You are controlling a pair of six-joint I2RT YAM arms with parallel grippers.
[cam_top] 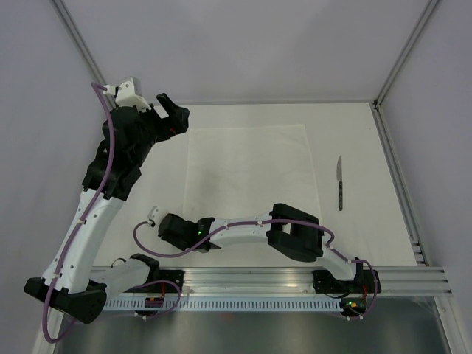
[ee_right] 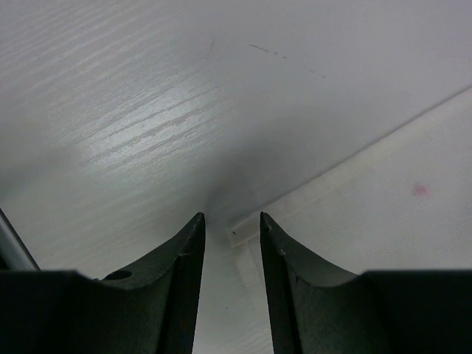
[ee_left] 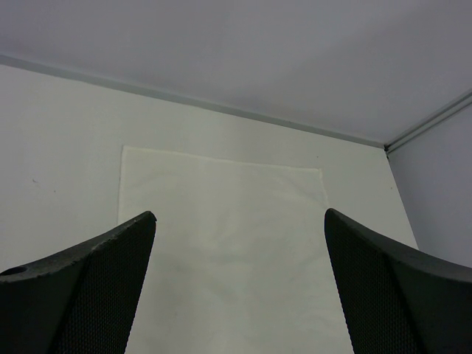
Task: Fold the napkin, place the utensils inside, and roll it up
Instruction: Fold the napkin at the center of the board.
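White bench (cam_top: 354, 133), grey walls all round, and the napkin (cam_top: 251, 173) is lying spread flat and unfolded between the two sets of jaws. Left jaws are gaping as wide as they go, holding nothing, with the sheet spreading out ahead between them. Right jaws are standing partly open, just a narrow gap, down low over the bench. One corner (ee_right: 237, 233) of the napkin is sitting right at the mouth of that gap, flat and not pinched. The knife (cam_top: 340, 183) is lying well apart from both sets, out past the napkin's far edge from the right jaws. I'm reading this as the very start of the fold: going for a corner. Next, I'd say, the right jaws are needing to nose onto that thin edge and close without skidding it away, then carry it across.
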